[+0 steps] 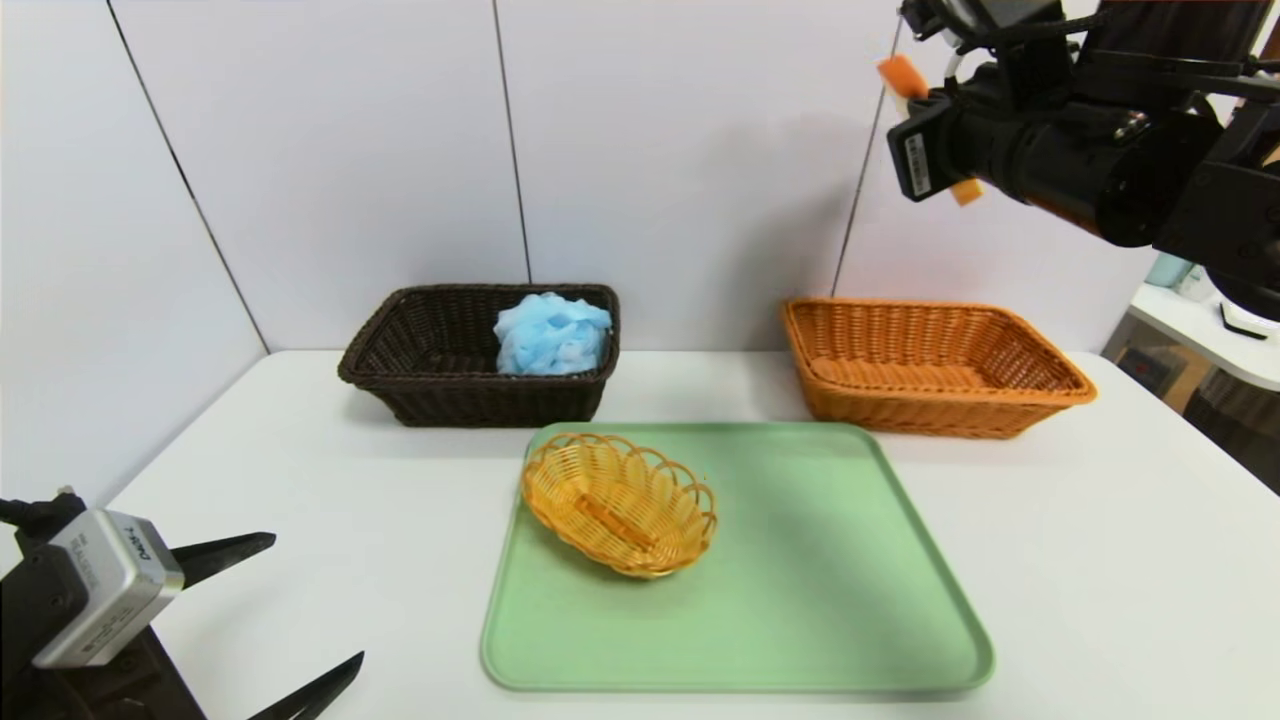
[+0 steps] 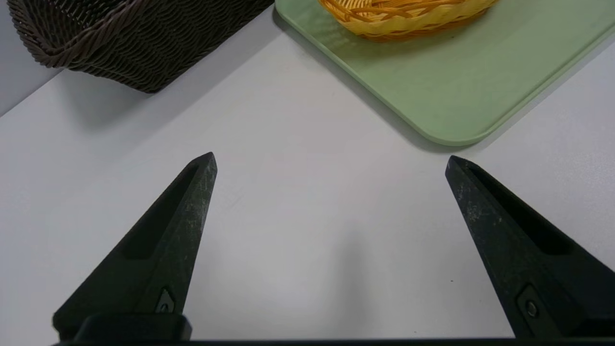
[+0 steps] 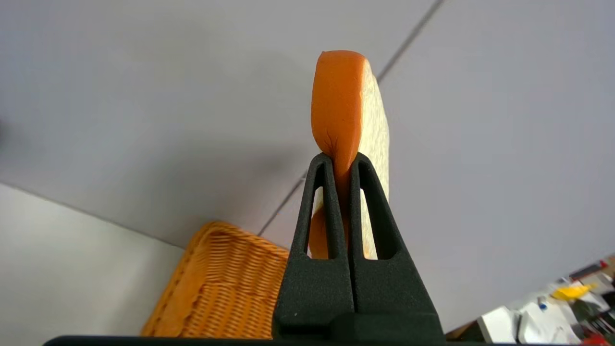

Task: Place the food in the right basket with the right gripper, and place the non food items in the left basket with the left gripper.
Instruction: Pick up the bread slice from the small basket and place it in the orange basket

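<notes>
The right claw [image 3: 342,161] is pinched shut on one edge of a bread slice [image 3: 348,105], high above the orange basket [image 1: 930,365] at the surface's far right edge. Held so thinly, the slice could slip or bounce out if released from here. The left claw [image 2: 331,163] hangs wide open and empty near the front left corner.

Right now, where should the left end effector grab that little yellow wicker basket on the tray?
Grip the small yellow basket by its near scalloped rim, one finger inside and one outside. It sits upright on the green tray, opening upward, so come down to it from the robot's left.
</notes>
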Action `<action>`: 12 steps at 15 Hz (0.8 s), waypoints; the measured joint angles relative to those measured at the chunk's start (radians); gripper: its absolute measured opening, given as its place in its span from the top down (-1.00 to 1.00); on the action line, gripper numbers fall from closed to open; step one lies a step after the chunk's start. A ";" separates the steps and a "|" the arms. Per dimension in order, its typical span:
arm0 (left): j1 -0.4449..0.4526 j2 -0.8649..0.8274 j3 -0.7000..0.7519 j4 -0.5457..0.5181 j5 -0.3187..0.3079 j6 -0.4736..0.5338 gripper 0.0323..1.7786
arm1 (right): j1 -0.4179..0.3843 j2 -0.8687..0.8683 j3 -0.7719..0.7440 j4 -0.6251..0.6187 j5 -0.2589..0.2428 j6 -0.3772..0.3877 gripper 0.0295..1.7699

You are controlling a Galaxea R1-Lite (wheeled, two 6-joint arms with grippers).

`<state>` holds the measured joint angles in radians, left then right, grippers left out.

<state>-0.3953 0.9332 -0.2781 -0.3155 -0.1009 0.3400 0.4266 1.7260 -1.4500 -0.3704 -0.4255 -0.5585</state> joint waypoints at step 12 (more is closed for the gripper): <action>0.000 0.001 0.013 0.000 0.000 0.004 -0.90 | -0.131 0.019 0.024 -0.055 -0.006 0.101 0.97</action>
<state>-0.3957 0.9347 -0.2655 -0.3155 -0.1004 0.3438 0.2953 1.7453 -1.4257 -0.4255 -0.4311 -0.4574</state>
